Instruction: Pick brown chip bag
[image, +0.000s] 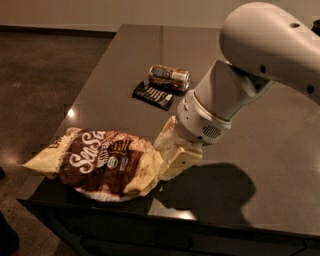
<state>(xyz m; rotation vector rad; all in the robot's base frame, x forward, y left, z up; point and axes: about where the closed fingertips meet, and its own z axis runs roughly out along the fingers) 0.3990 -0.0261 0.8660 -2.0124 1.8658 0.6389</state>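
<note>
The brown chip bag (100, 162) lies at the table's front left corner, with a brown middle, white script and cream ends. Its left end sticks out past the table's left edge. My gripper (169, 152), cream-coloured at the end of the thick white arm (225, 100), sits low over the table, right against the bag's right cream end and touching it. Whether the bag's end is between the jaws is hidden.
A brown-and-silver can (170, 78) lies on its side at mid table, with a small black snack bar wrapper (154, 95) just in front of it. The dark table (280, 150) ends close in front of the bag and on its left.
</note>
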